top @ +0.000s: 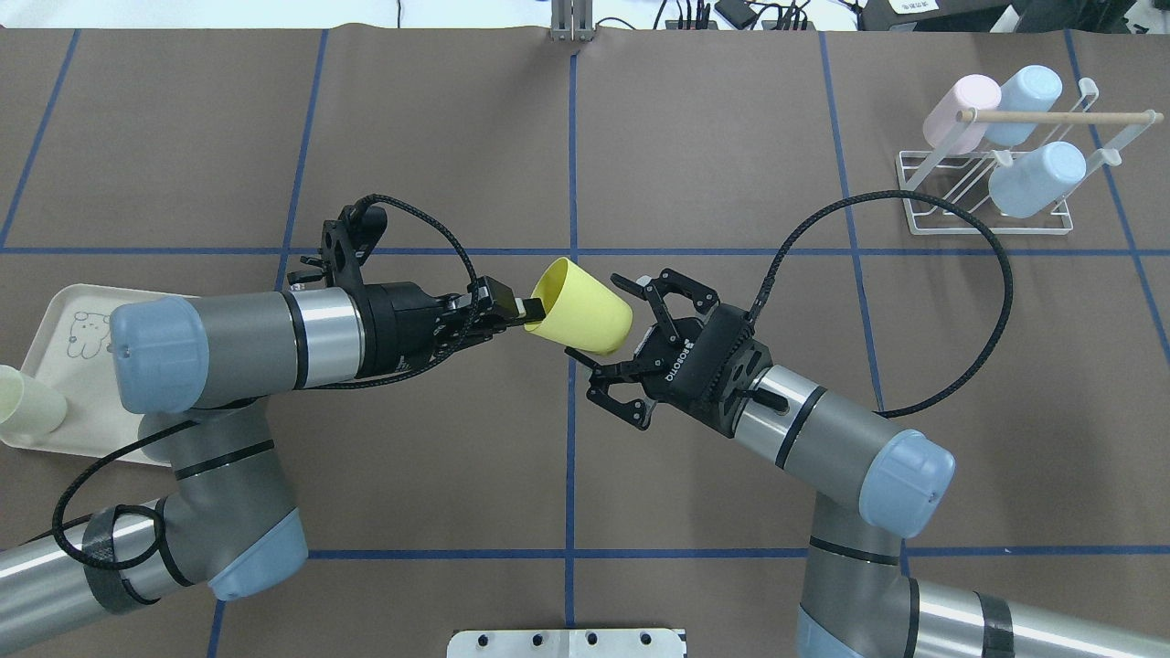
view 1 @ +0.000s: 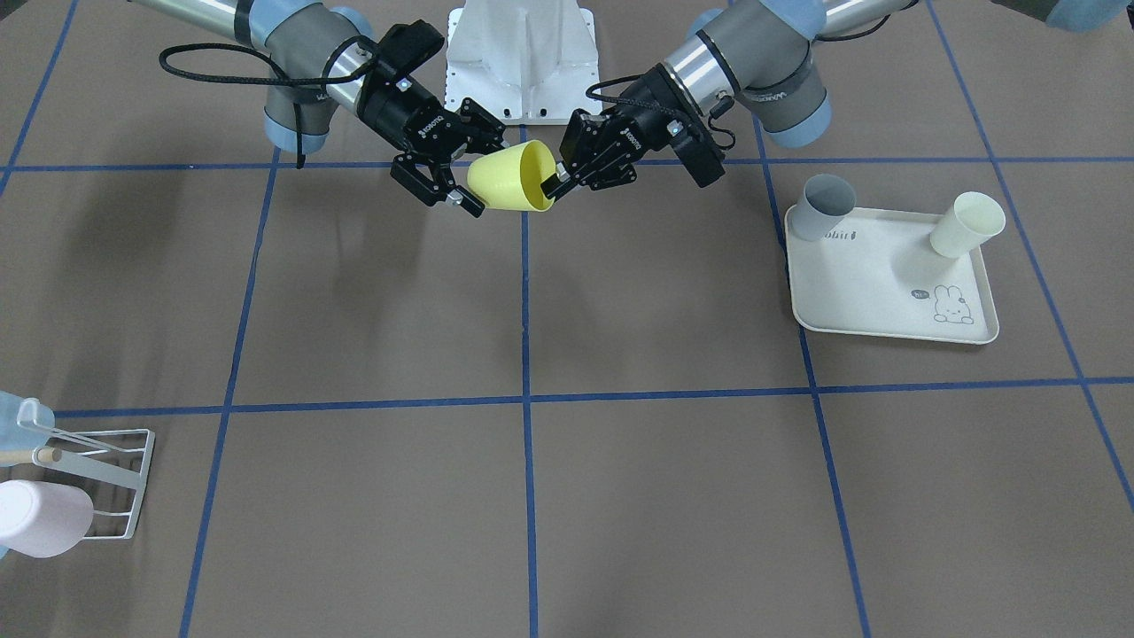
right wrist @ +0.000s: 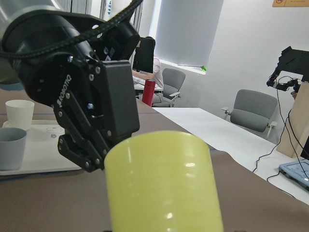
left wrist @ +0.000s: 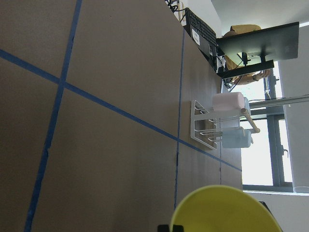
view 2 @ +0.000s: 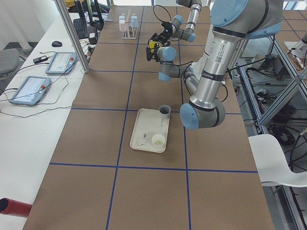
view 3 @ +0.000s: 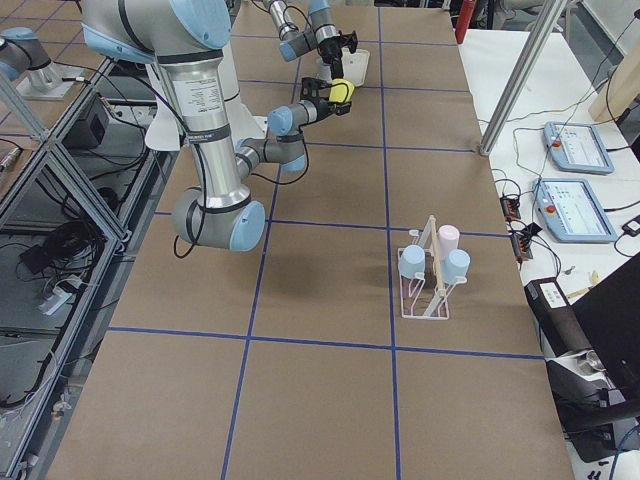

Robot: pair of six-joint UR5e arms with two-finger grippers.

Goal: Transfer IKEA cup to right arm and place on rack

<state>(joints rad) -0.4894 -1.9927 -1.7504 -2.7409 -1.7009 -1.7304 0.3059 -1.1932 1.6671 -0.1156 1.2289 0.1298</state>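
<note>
The empty yellow cup (top: 585, 311) lies sideways in the air over the table's (top: 731, 137) middle, its mouth toward the left gripper (top: 523, 311), which pinches its rim. The right gripper (top: 624, 331) has its fingers (top: 678, 282) spread wide around the base. The left arm (top: 247, 338) and right arm (top: 823, 425) reach inward. The rack (top: 983, 228) carries pastel cups (top: 1037, 178); a grey cup (view 1: 822, 206) and a cream cup (view 1: 967, 224) stand on the tray (view 1: 873, 292).

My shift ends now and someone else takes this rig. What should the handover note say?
Left hand shut on the yellow cup at its rim, cup held in the air mid-table.
Right hand open, fingers straddling the cup's base, not closed.
Rack stands far right, with one pink cup and two blue cups on it.
Done: cup lifted and offered.
Left: right hand grips, left hand lets go, cup goes on the rack.
</note>
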